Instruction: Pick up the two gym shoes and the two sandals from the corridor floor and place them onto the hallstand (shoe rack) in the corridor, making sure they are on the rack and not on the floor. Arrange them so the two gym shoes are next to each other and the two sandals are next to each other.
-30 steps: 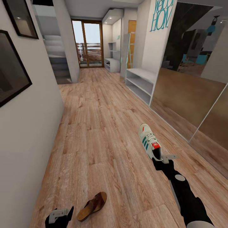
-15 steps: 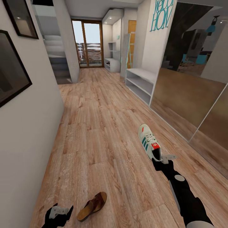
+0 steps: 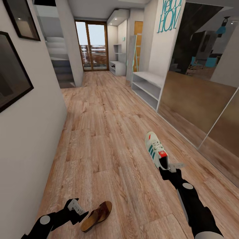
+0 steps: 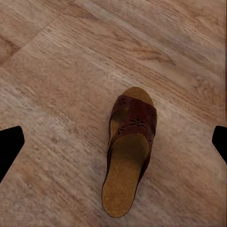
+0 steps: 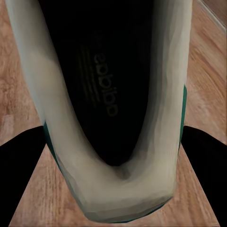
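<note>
Sneaker (image 3: pixel 155 150) and sandal (image 3: pixel 96 215) are the two shoes in reach, the sandal on the wood floor (image 3: pixel 106 132) and the sneaker held up in the right gripper, well apart from each other. The sneaker hangs toe-away above the floor, and the right gripper (image 3: pixel 170 167) sits at its heel. The right wrist view looks straight down into the shoe's dark opening (image 5: pixel 106 85), with the padded heel collar between the two dark fingers (image 5: pixel 23 161); the jaws stand fairly wide on either side of the heel, and they hold it. A sneaker like this is probably light, with a soft upper that gives under pressure but a firmer heel counter, so the heel seems the sensible place to pinch.

The sandal lies flat, sole down, strap toward the toe. The left gripper (image 3: pixel 77 208) hovers just beside its heel end, jaws spread wide, the sandal (image 4: pixel 128 151) centred between the fingertips (image 4: pixel 9 146). It looks thin, stiff-soled and light; gripping across the narrow waist behind the strap (image 4: pixel 135 116), or under the strap, should hold better than the smooth footbed.

The shoe rack (image 3: pixel 118 68) stands far down the corridor by the glass door (image 3: pixel 91 46), beyond a longer bench (image 3: pixel 147 87).
</note>
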Controlling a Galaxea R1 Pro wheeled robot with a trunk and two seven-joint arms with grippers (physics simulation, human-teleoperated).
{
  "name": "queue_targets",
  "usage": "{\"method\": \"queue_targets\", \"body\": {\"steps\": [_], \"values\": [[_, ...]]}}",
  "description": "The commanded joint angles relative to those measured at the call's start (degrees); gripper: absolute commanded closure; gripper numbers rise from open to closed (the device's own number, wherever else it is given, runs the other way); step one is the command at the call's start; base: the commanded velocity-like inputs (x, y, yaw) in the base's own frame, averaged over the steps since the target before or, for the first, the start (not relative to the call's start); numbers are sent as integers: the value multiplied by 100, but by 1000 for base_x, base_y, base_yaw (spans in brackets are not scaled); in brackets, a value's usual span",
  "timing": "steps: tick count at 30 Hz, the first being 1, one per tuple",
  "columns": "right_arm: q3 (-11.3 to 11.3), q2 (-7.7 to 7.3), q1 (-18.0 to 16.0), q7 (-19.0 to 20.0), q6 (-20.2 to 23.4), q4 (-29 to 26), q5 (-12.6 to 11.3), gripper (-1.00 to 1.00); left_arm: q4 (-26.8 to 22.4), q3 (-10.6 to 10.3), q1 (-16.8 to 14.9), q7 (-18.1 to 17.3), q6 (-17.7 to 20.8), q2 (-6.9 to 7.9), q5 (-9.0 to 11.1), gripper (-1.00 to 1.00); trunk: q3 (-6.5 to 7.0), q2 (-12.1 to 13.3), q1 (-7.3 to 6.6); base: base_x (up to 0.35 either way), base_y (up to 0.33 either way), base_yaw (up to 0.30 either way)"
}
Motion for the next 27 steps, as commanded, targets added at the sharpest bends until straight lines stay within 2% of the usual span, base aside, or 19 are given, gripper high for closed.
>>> {"method": "queue_targets", "body": {"steps": [1,6,8,27], "values": [[-14,-2,-2,48,40,-28,61,100,-3,30,-2,-28,-120,-15,-54,-100,-5,-2,-1,0,0,0],[-14,-22,-2,48,61,-124,57,100,-3,37,-2,-30,-180,-38,-53,-100,-5,-2,-1,0,0,0],[-9,-11,-2,48,63,-143,55,100,-3,36,-7,-30,-179,-40,-53,-100,-45,-82,43,0,0,0],[-17,-18,-2,48,65,-165,70,100,-10,44,-94,-19,-166,15,-81,-100,-547,-806,441,0,0,0]]}}
